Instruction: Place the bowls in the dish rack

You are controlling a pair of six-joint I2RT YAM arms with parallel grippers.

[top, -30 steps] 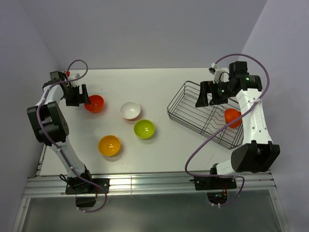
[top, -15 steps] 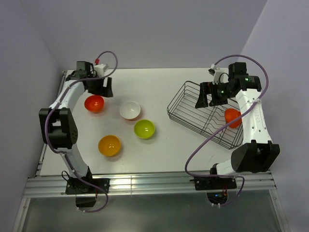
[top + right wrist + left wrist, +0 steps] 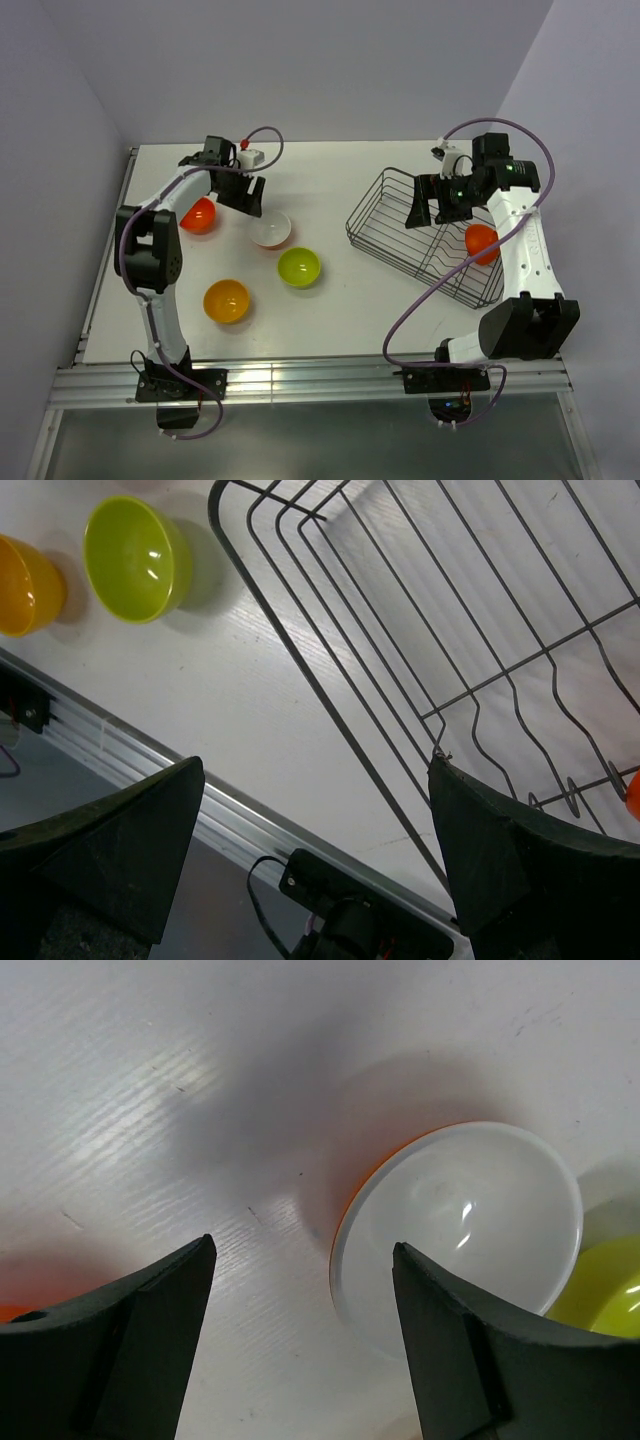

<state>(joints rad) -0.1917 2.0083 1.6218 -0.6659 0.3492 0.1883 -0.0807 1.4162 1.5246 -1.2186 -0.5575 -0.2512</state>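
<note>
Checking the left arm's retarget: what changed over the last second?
The left pincer swung right, from beside the red-orange bowl on the table to above the far rim of the white bowl. It is open and empty; nothing was grabbed or released. The right pincer stayed open over the dish rack, and nothing else moved.

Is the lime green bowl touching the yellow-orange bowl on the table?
Apart. The top external view shows it plainly: a strip of bare white table lies between the lime green bowl and the yellow-orange bowl.
</note>
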